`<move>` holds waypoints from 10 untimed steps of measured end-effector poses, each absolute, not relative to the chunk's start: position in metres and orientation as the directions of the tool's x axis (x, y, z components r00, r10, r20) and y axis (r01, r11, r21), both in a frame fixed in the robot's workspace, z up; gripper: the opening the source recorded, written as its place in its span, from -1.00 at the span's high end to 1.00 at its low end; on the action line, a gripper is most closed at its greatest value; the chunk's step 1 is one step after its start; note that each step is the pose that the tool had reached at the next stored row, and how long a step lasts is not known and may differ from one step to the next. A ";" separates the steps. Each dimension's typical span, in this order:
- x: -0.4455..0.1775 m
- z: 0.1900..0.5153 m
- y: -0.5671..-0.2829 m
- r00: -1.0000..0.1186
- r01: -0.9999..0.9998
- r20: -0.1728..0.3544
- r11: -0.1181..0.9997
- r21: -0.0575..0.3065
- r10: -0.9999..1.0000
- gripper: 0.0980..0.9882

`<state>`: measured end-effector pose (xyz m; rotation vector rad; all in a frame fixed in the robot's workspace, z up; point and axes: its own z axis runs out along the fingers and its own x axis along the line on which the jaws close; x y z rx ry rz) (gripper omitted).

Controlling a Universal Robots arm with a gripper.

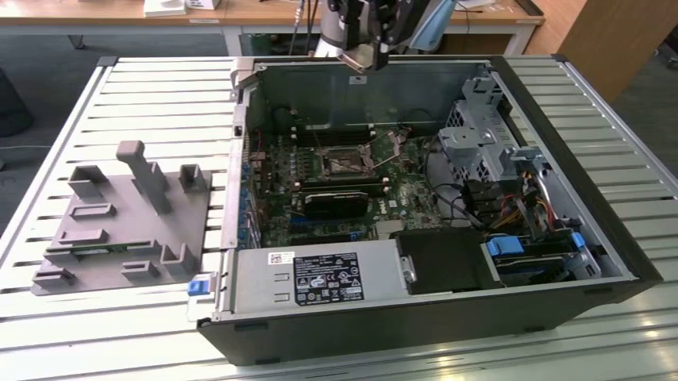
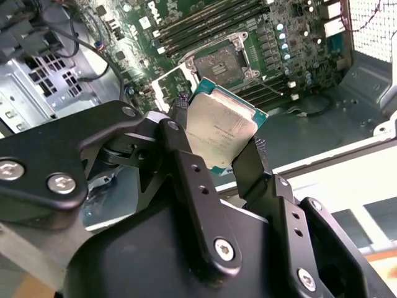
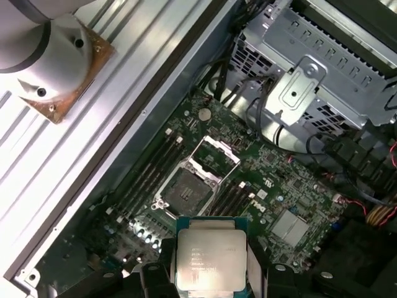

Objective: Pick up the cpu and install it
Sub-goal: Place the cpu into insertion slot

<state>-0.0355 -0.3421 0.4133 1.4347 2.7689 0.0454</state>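
Two black fingers [image 2: 189, 164] of the gripper [image 2: 218, 139] are clamped on opposite edges of the cpu [image 2: 220, 127], one on each side. We see this in both wrist views. The chip's silver-grey lid faces the cameras, and a thin green border shows around it. In the second wrist view it sits tilted between the pads.

We find the cpu held in the air over the open computer case [image 1: 625, 262], well apart from the motherboard [image 1: 317, 214] below it. In the first wrist view the socket [image 3: 186, 189] lies beyond the chip with its metal frame [image 3: 214, 155] swung up and its square bed bare. Rows of memory slots [image 3: 149, 171] run along both sides of the socket. A grey perforated drive cage [image 3: 304, 81] stands further off, with dark cables looping beneath it.

In the exterior view the arm [image 1: 376, 20] hangs at the upper middle of the frame, over the far wall of the case. The case lies on its side on a slatted metal table [image 1: 159, 95]. The power supply [image 1: 317, 278], with its white label, fills the case's near edge in the lower middle of the frame. On the exterior view's left a grey fixture plate [image 1: 117, 230] with upright posts rests on the slats just beside the case.
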 end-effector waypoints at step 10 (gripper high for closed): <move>-0.035 0.413 -0.342 -0.480 0.877 -0.007 0.480 0.036 0.877 0.00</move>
